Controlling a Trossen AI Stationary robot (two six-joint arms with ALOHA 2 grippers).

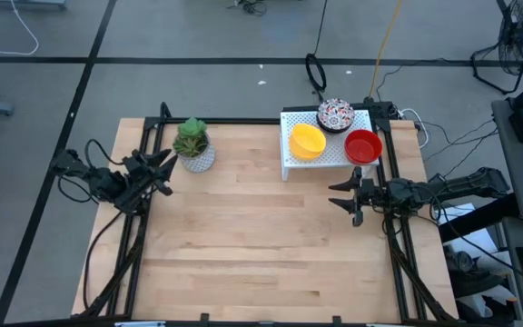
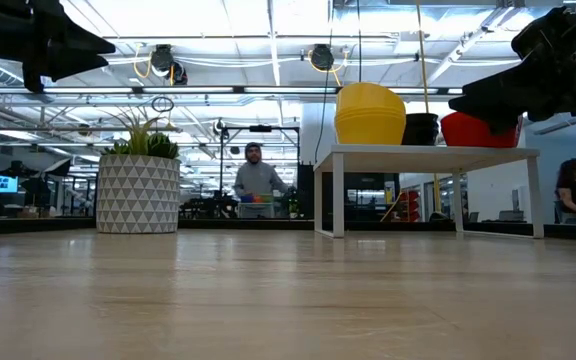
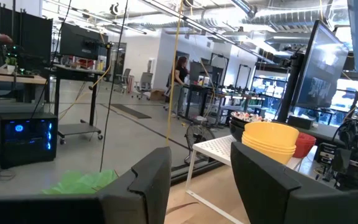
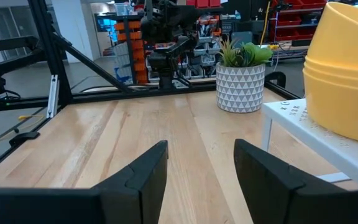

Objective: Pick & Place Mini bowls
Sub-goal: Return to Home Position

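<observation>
The table (image 1: pixel 261 245) is made of light wood planks with a fine grain, and dark frame bars run along its sides. Around it lies a grey floor (image 1: pixel 198 82) with dark lines and some cables, and a fan (image 1: pixel 518 36) stands at the far right. In the low view the room behind is a large workshop with bright ceiling lights. There a person (image 2: pixel 256 176) stands far behind the table, and a second person (image 2: pixel 575 188) sits at the right edge.

All the mini bowls are on the white shelf (image 1: pixel 288 168), at the far right part of the table. The yellow bowls (image 1: pixel 308 142) are stacked on its left part and the red bowls (image 1: pixel 362 146) are on its right part. The speckled bowl (image 1: pixel 335 114) is behind, between them. The plant pot (image 1: pixel 194 150) stands well apart, at the far left.

The left gripper (image 1: pixel 165 173) hangs at the left edge, near the pot. The right gripper (image 1: pixel 337 194) hangs at the right edge, just in front of the shelf. Both have their fingers partly open and hold nothing.

We cannot count the bowls in each stack. In the low view the speckled bowl is only a dark shape, and both grippers are cut off at the top.

The shelf has a flat top with many small holes and thin straight legs. The bowls are round and smooth. The pot is white with grey triangles.
</observation>
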